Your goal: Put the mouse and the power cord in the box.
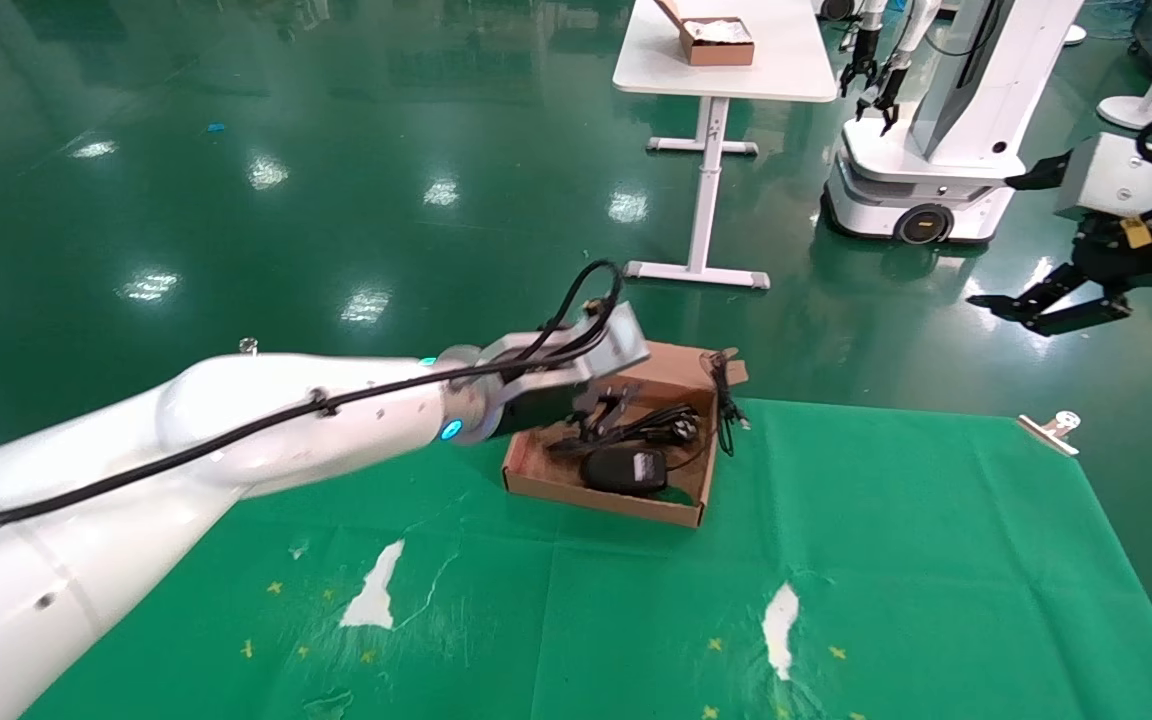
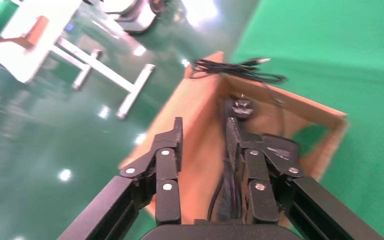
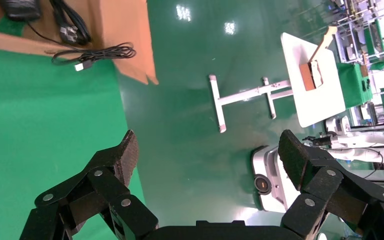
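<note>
Head view: the mouse and power cord were seen inside the box at the green cloth's far edge. The left gripper was slightly open, empty. The right gripper was moving, spread wide. The mouse's floppy thin cable, draped over the box wall, would best be pinched mid-length.

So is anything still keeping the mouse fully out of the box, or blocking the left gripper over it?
Nothing blocks the left gripper; it hangs open over the box. The mouse and power cord lie inside. Only the mouse's thin cable is draped over the right wall, its USB plug outside on the cloth.
</note>
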Tool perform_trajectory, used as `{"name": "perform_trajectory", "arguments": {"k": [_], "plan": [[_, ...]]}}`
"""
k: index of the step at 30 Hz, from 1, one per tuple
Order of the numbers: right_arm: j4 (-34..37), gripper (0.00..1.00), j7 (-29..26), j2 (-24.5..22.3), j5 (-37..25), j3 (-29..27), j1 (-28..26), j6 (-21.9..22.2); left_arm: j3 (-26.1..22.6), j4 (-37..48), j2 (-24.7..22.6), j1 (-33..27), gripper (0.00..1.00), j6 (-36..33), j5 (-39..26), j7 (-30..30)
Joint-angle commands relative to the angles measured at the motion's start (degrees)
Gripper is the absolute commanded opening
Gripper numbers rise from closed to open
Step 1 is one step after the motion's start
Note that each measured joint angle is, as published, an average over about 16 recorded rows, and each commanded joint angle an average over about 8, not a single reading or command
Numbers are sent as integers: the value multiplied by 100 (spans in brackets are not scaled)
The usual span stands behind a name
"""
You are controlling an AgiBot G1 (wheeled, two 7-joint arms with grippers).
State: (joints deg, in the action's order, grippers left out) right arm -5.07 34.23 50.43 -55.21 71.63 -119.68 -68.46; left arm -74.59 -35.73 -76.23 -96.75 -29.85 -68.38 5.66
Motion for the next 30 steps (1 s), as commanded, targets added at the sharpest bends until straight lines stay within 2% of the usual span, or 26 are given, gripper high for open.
{"name": "perform_trajectory", "arguments": {"k": [1,30], "plan": [[-51,100,-31,-11,11,-42,42,-12,107,-75,80,66,100,-102,52,11],[-3419,100,-2243,-769,667,-2776,2901,-859,3065,-1983,2159,1842,100,-2922,1389,268]]}}
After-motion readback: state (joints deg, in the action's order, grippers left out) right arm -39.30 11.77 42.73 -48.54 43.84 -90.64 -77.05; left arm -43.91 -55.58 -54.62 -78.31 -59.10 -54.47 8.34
